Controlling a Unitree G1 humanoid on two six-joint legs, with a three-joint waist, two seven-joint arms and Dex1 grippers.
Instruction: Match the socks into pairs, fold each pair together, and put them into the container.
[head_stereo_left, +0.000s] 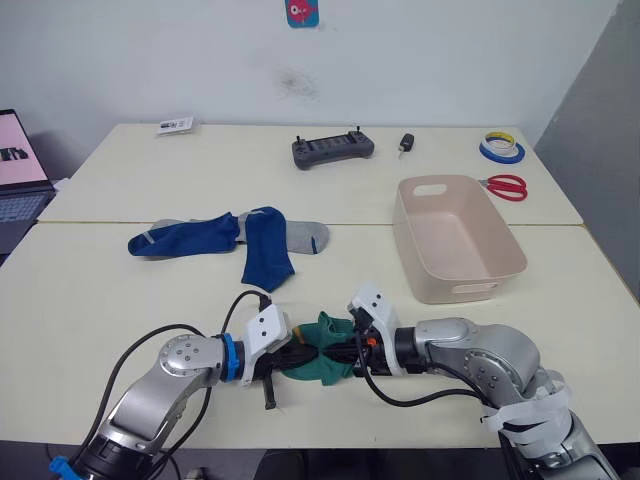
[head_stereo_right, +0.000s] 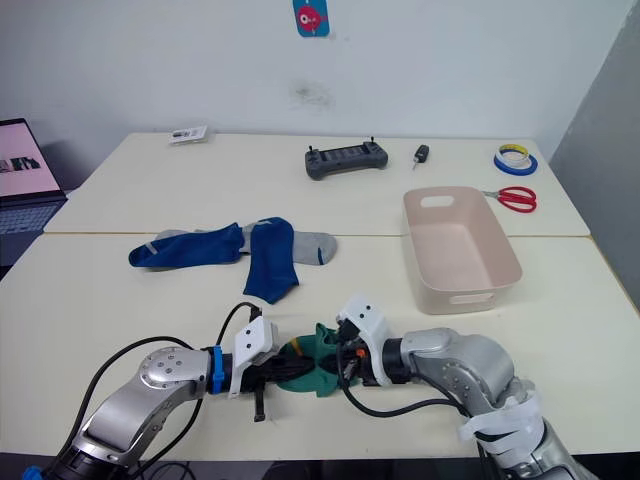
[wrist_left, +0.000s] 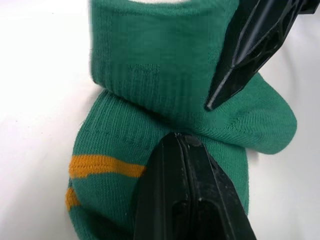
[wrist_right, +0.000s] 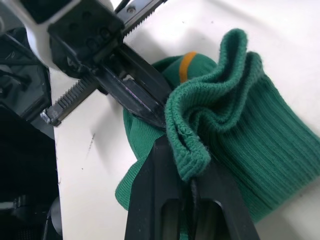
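A wad of green socks (head_stereo_left: 325, 352) with orange stripes lies near the table's front edge, between my two grippers. My left gripper (head_stereo_left: 297, 358) reaches it from the left, its fingers (wrist_left: 182, 195) shut and pressed into the sock's ribbed fabric. From the right, my right gripper (head_stereo_left: 347, 345) is shut on a folded green cuff (wrist_right: 192, 145). Two royal blue socks (head_stereo_left: 192, 236) lie crossed at mid-table, one (head_stereo_left: 265, 250) over a grey sock (head_stereo_left: 306, 236). The pinkish-beige container (head_stereo_left: 470, 290) stands empty at the right.
Along the far table edge are a grey handheld controller (head_stereo_left: 333, 150), a car key (head_stereo_left: 405, 145), tape rolls (head_stereo_left: 500, 148), red scissors (head_stereo_left: 507, 186) and a small card (head_stereo_left: 175, 125). A laptop (head_stereo_left: 15, 170) stands at the far left.
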